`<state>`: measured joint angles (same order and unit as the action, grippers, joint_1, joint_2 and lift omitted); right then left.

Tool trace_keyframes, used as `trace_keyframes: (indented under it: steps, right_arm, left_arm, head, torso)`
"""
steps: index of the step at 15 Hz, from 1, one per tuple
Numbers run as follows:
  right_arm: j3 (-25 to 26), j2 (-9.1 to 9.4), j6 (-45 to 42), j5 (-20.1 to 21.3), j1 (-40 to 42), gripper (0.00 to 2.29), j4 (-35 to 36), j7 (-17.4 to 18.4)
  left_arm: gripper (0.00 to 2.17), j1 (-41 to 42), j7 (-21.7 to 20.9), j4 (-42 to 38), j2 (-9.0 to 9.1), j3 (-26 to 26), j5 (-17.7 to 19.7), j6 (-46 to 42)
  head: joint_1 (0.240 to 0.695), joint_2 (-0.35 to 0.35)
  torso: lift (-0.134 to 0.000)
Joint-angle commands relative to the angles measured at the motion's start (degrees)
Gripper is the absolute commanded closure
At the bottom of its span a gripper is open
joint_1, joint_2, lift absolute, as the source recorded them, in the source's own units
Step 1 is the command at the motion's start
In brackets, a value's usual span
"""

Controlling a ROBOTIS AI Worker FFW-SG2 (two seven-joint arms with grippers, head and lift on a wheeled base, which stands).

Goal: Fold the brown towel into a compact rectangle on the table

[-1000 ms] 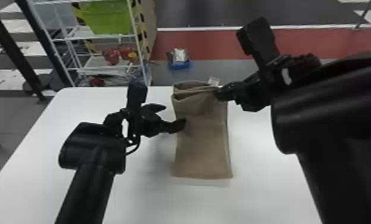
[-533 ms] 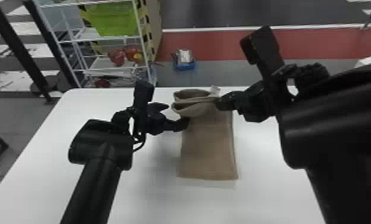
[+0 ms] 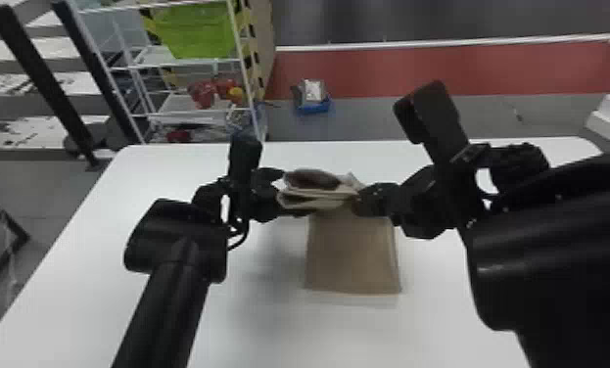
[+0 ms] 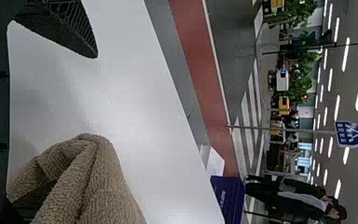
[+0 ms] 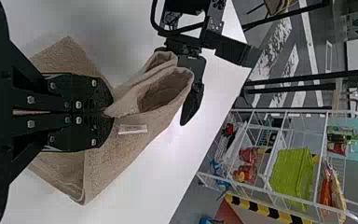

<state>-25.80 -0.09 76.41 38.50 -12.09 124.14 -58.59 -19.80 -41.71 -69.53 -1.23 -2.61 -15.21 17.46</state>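
In the head view, one brown towel (image 3: 352,249) is at the middle of one white bench (image 3: 161,166), its near part a plain panel and its far end gathered into upright, looping layers; from where I stand I cannot tell whether the near edge bears on the surface. Count two claws: the left claw (image 3: 296,192) is at the left side of the layers, and the right claw (image 3: 360,200) is at their right side. The step in hand appears to be forming and aligning a fold, with the compact rectangle incomplete. Behind the bench, count one wire rack (image 3: 137,63) carrying one green basket (image 3: 191,32). In the left wrist view, the left claw is wide, two fingers well apart, with the looped terry edge at the lower finger and no grip closed on it. The next move probably calls for seating that edge between the fingers, closing, then lowering the layers square onto the panel with both claws; an uneven grip could skew the fold. One purple box (image 4: 228,198) is beyond the bench. In the right wrist view, the right claw is narrow, its two fingers together and pinching the towel beside one small white label (image 5: 133,129); the folds open towards the left claw.
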Motion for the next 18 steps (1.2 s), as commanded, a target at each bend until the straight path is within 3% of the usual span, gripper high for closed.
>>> trace_keyframes:
  steps: [1, 6, 10, 18]
  right_arm:
    - [0.4, 0.14, 0.02, 0.17, 0.66, 1.29, 1.1, -0.47]
    - [3.3, -0.09, -0.51, 0.17, 0.49, 1.29, 1.1, -1.88]
    - [5.14, -2.55, -1.56, -0.09, 0.93, 1.29, 1.1, -3.28]
    - [6.46, -3.08, -2.44, -0.09, 2.33, 1.29, 5.06, -6.01]
  left_arm:
    - [0.04, 0.64, -0.04, -0.34, 0.0, -0.12, 0.0, -0.27]
    - [0.04, 4.07, -1.1, -4.56, 0.0, -0.2, 0.0, -0.8]
    - [0.04, 6.8, -2.68, -9.13, -0.62, -0.29, 0.09, -0.8]
    - [0.04, 6.18, -2.85, -8.34, -0.27, 0.94, -0.26, -0.27]
  head:
    - [0.695, 0.132]
    - [0.695, 0.125]
    - [0.695, 0.11]
    - [0.695, 0.093]
  torso:
    - [-0.134]
    - [-0.134]
    - [-0.134]
    - [-0.134]
